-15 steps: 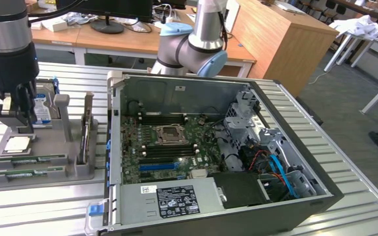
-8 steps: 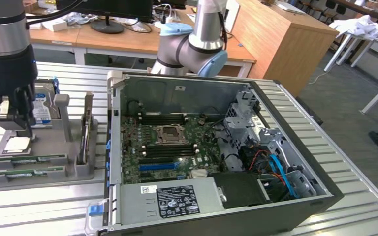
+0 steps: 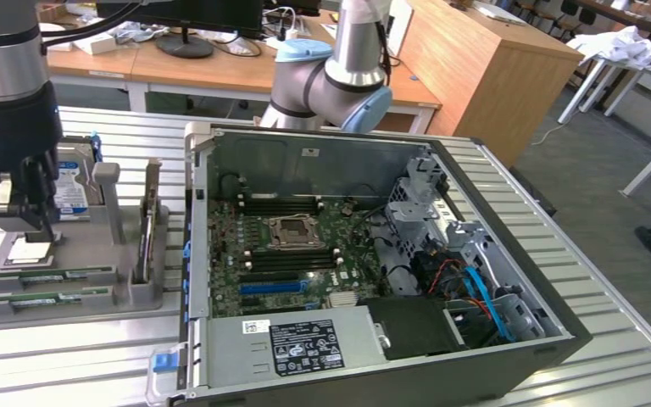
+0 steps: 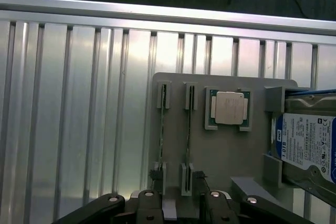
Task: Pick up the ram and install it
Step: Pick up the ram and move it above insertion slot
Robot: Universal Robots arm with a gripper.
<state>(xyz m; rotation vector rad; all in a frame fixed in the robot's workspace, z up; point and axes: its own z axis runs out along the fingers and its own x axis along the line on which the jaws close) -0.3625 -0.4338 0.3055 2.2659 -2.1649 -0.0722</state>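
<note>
Our gripper [image 4: 177, 176] hangs empty, jaws apart, over the holder [image 4: 220, 156], where the ram [image 4: 188, 129] stands on edge in its slots beside a second stick [image 4: 161, 129], we judge so the fingers can pinch its flat sides.

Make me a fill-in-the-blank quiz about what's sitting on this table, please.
1. The grey tray holds ___ green memory sticks.
2. The hard drive on it wears a ___ label.
3. The gripper hangs above the ___, not above the open computer.
Missing words: two; blue; tray.
</note>
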